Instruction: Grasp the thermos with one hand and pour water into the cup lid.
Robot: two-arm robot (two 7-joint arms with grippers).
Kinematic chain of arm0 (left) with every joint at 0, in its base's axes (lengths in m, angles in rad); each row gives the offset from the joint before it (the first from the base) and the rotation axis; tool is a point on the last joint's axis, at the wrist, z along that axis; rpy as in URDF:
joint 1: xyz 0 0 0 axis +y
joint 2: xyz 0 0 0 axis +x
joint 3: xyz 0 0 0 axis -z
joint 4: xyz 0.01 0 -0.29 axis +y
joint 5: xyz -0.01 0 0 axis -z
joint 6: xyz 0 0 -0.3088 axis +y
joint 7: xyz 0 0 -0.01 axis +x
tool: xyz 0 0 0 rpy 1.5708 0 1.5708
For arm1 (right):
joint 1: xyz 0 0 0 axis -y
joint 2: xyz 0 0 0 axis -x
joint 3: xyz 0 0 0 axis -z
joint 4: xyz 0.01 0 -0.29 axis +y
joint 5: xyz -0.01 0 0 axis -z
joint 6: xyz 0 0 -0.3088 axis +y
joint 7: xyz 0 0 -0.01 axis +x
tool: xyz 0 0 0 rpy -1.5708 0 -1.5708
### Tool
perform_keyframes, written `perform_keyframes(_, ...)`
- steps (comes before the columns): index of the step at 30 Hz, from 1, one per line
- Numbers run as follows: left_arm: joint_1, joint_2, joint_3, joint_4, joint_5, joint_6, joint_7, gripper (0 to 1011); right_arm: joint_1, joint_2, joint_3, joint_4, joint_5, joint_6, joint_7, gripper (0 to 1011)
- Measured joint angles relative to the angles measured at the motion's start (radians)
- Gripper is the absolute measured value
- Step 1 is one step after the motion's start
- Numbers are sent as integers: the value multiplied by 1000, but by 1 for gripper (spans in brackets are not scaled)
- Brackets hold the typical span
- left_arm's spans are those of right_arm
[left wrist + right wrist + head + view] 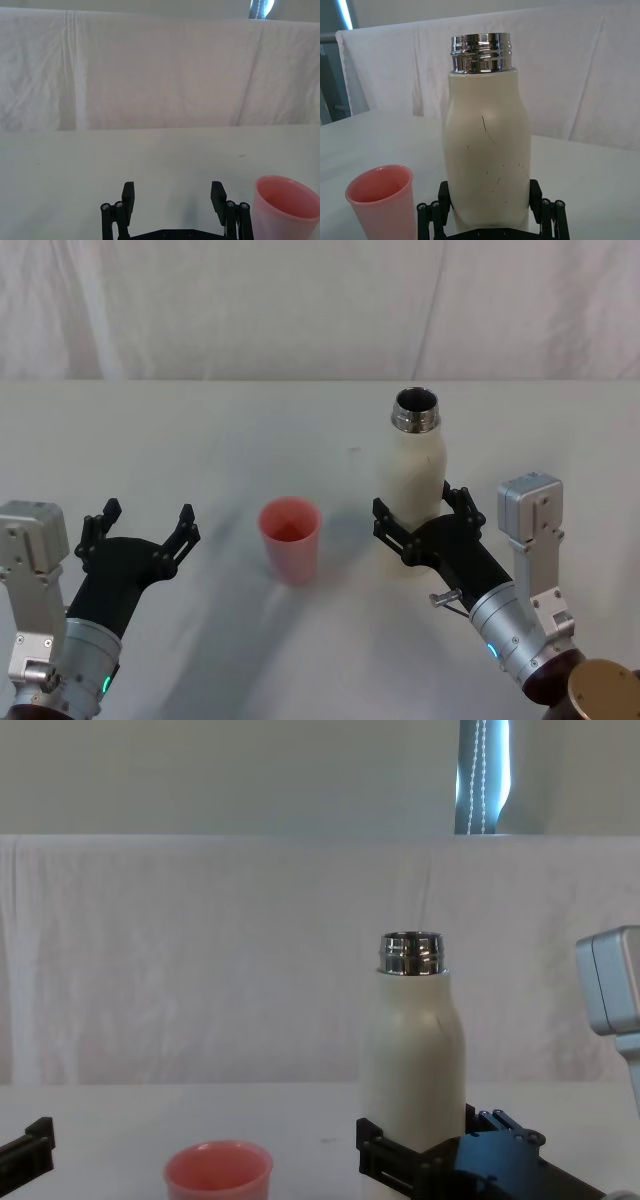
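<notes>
My right end effector [425, 517] reaches forward low over the white worktop [200, 440], fingers clasping the base of the tall cream-white steel-necked thermos [412, 475], which stands upright. The small salmon-pink plastic cup lid [291, 538] stands beside it toward the near edge, and my left end effector [143, 523] hovers spread wide nearby.

Chest view: cup lid [218, 1170] was cut off at the lower edge, base unseen. Thermos [412, 1060] base was hidden behind the right gripper [415, 1152]. Right wrist view: thermos bottom and cup lid [381, 202] bottom ran past the frame edge; contact between fingers [444, 192] and thermos wall could not be told. Head view: thermos interior was dark, water level unreadable.
</notes>
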Motion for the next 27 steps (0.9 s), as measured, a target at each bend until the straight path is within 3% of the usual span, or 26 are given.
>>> perform_keyframes(19, 0, 0, 0, 0, 0, 0, 0, 1001, -1, 2, 1, -2, 3, -2, 1, 959)
perform_keyframes(27, 0, 0, 0, 0, 0, 0, 0, 1001, 0, 9, 8, -16, 18, -43, 13, 959)
